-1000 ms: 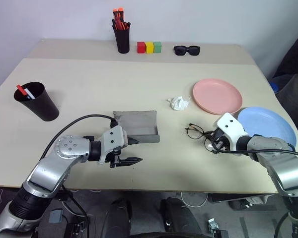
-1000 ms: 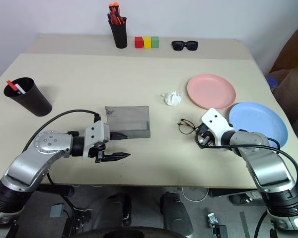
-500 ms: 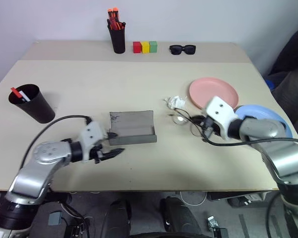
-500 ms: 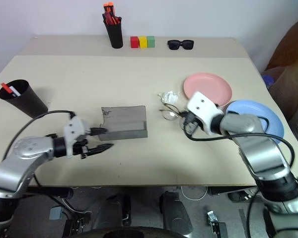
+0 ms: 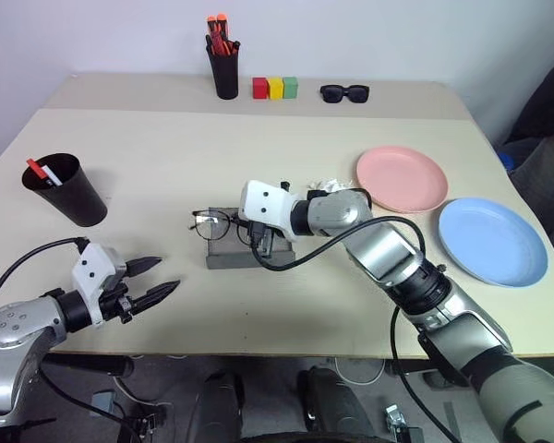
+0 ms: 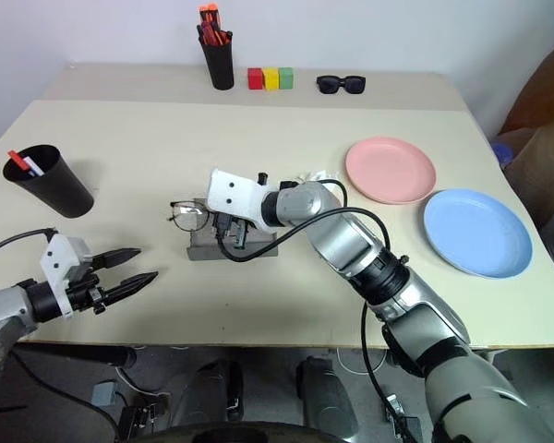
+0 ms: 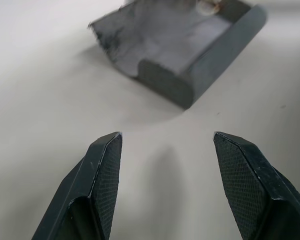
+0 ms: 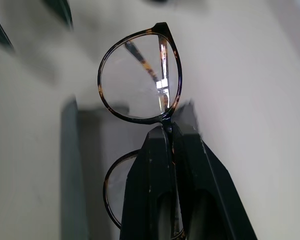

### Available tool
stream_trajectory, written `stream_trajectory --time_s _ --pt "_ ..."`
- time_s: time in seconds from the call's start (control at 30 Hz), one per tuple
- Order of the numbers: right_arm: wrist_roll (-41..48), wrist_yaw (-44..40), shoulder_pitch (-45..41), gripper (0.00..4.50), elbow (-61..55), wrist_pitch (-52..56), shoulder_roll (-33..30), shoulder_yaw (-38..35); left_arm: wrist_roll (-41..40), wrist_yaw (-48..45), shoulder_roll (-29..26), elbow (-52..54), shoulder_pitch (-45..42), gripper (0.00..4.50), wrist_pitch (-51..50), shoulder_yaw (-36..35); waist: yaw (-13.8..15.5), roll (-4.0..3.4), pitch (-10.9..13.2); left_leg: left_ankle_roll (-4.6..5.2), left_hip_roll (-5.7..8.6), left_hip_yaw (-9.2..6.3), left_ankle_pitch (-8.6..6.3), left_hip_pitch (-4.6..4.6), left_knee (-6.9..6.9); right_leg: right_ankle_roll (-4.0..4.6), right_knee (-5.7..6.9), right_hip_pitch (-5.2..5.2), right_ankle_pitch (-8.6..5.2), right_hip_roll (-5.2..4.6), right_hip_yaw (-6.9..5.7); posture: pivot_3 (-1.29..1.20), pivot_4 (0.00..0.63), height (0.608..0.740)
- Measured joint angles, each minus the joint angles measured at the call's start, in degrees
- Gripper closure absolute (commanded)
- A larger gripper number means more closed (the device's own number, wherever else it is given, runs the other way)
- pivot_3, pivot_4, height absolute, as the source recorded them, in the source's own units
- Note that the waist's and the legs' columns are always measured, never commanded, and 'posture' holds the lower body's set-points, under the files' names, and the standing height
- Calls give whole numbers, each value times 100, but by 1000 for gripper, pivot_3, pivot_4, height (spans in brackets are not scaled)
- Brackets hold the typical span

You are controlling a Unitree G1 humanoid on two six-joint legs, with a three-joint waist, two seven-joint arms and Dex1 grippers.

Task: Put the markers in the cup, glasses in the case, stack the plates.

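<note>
1. We hold the glasses (image 5: 212, 221) over the open case (image 5: 247, 252); the right gripper (image 8: 168, 131) pinches their bridge. They look light and fragile, so we judge the bridge a safe hold.
2. The left gripper (image 7: 165, 150) is spread and empty, near the case.
3. The right wrist view shows the pinch closely; the head views show the markers (image 5: 42, 172) in the cup (image 5: 69, 194).

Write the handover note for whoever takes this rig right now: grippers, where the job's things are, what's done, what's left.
Right gripper: shut on the glasses at the bridge, holding them over the open grey case.
Left gripper: open, empty, near the table's front edge, apart from the case.
Markers: both in the black cup. Done.
Pink plate and blue plate: side by side on the table, not stacked.
Left: set the glasses in the case, then stack the plates.
</note>
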State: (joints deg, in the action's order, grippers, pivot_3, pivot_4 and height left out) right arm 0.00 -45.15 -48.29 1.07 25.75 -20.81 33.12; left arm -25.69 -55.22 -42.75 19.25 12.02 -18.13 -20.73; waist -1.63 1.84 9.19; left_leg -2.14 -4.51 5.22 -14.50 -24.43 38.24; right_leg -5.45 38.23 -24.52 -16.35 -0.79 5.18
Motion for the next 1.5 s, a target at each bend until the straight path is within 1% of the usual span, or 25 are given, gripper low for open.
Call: stream_trajectory --time_s 0.13,0.3,0.4,0.53,0.57,0.67,0.7,0.77,0.83,0.87,0.9,0.97,1.07,1.17,1.23,1.37,1.5 --pt "-134 -285 46 4480 113 -255 -75 0 -129 29 23 227 190 1534 -8 -84 -66 -1 1 0 -5 -1 0 2 -5 -1 5 -3 1 7 0 0 150 722" --pt "-272 -450 185 4480 151 -270 -87 -2 -132 88 22 295 198 1534 -21 -84 -93 -1 1 -1 -5 -1 0 3 -5 -1 7 -3 1 8 0 0 150 722" --pt "-298 -555 228 3494 151 -240 -74 -2 -130 162 22 319 190 1534 -39 -84 -92 -2 1 -1 -6 -1 0 3 -5 0 7 -4 0 8 0 0 150 722" --pt "-347 -518 236 1442 150 -291 -46 -54 -130 295 10 321 43 1534 -147 -81 -87 -2 1 -1 -5 -1 0 3 -5 0 6 -4 1 7 0 0 150 722" --pt "-346 -495 240 1006 147 -315 -41 -96 -130 326 3 321 -17 1534 -177 -80 -82 -2 1 -1 -5 -1 0 2 -5 0 6 -4 1 6 0 0 150 722" --pt "-283 -417 327 1006 33 -314 -76 -477 -249 469 1 320 -413 1534 -407 -54 -54 -2 1 -1 -3 -1 0 2 -4 -1 5 -2 1 5 0 0 150 722" --pt "-243 -371 370 977 -58 -313 -95 -644 -313 541 5 318 -603 1787 -521 -34 -47 -1 1 -1 -3 -1 0 2 -3 -1 5 -1 1 5 0 0 150 722" --pt "-144 -319 521 967 -329 -316 -185 -968 -382 740 42 286 -1082 2410 -752 57 -31 -1 1 -1 -2 -3 0 2 -4 -5 4 1 3 6 0 0 150 722" --pt "-30 -348 856 967 -689 -366 -395 -1235 -376 974 108 159 -1617 3416 -996 272 3 0 0 -1 0 -7 0 2 -4 -15 1 4 8 8 0 0 150 722" --pt "101 -387 1205 967 -1015 -390 -566 -1448 -346 1135 168 6 -1987 4039 -1176 490 60 0 0 0 1 -7 0 2 -5 -16 -1 5 9 8 0 0 150 722" --pt "197 -419 1422 967 -1189 -372 -633 -1565 -311 1233 196 -107 -2209 4423 -1297 630 63 0 0 0 1 -7 0 2 -5 -17 -1 5 9 10 0 0 150 722" --pt "571 -440 2096 967 -1763 -199 -763 -1975 -204 1498 376 -501 -2962 4423 -1730 1054 127 1 0 0 4 -17 0 0 -3 -18 -1 10 9 11 -4 0 150 722" --pt "907 -442 2961 967 -2300 -30 -1060 -2416 -39 1728 646 -1048 -3921 4423 -2127 1551 117 3 -1 0 10 -19 0 0 1 -20 -2 15 10 11 -2 0 150 722" --pt "1129 -415 3899 967 -2616 9 -1279 -2889 307 1767 809 -1899 -4832 4423 -2406 2158 99 3 -1 0 12 -26 0 3 0 -20 -2 17 9 15 -2 0 150 722" --pt "1302 -366 4289 967 -2871 101 -1288 -3044 407 1676 978 -2457 -5283 4423 -2558 2390 56 -1 1 0 12 -26 0 4 -1 -20 0 15 9 19 1 0 150 722" --pt "1631 -148 4523 967 -3604 238 -1253 -3150 538 1360 1292 -3646 -6064 4423 -2996 2844 13 -2 2 0 11 -33 0 5 -2 -21 4 11 9 25 2 0 150 722" --pt "1646 138 4650 967 -3694 264 -1240 -3149 602 1015 1426 -4538 -6382 4423 -3045 2880 64 -1 2 0 13 -32 0 1 -1 -21 2 10 8 22 2 0 150 722"
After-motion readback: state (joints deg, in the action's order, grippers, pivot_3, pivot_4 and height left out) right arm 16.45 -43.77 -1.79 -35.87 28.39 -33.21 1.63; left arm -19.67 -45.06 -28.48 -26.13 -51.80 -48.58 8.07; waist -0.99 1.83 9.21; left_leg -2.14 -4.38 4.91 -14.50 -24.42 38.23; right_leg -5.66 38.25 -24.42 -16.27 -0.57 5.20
